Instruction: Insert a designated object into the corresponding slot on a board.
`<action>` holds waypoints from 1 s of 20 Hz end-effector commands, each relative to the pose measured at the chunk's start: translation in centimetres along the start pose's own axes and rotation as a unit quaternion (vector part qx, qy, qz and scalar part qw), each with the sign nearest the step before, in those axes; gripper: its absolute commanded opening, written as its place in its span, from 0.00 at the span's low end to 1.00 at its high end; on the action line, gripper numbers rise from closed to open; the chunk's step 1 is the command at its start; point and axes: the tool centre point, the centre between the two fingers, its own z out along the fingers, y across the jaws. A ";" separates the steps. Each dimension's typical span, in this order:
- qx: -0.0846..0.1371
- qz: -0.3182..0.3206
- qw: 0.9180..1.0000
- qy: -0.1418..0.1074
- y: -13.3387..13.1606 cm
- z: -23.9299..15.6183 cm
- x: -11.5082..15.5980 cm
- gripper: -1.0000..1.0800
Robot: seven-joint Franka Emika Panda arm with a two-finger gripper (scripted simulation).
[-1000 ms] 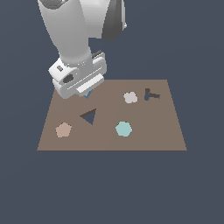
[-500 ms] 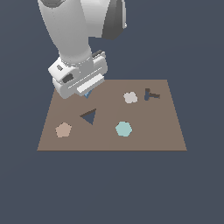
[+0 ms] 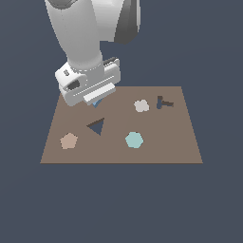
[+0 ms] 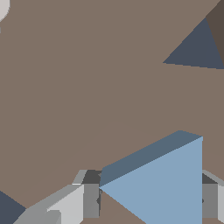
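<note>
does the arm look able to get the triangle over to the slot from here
Probably yes. The fingers sit on either side of the triangle, apparently gripping it, and the board between it and the slot is bare, with nothing in the way.

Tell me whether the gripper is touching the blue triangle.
Touching. In the wrist view the blue triangle sits between the gripper fingers, each side meeting a finger with no gap.

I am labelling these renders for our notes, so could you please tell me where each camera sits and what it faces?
Exterior view: off the arm, raised, looking down across the board; shows arm and gripper.
Wrist view: on the wrist, looking down past the fingers at the blue triangle held between them.
Shared: the board, triangular slot, blue triangle.
</note>
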 end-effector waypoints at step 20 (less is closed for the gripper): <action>0.000 0.343 0.939 0.001 -0.3 -0.3 5.6 0.00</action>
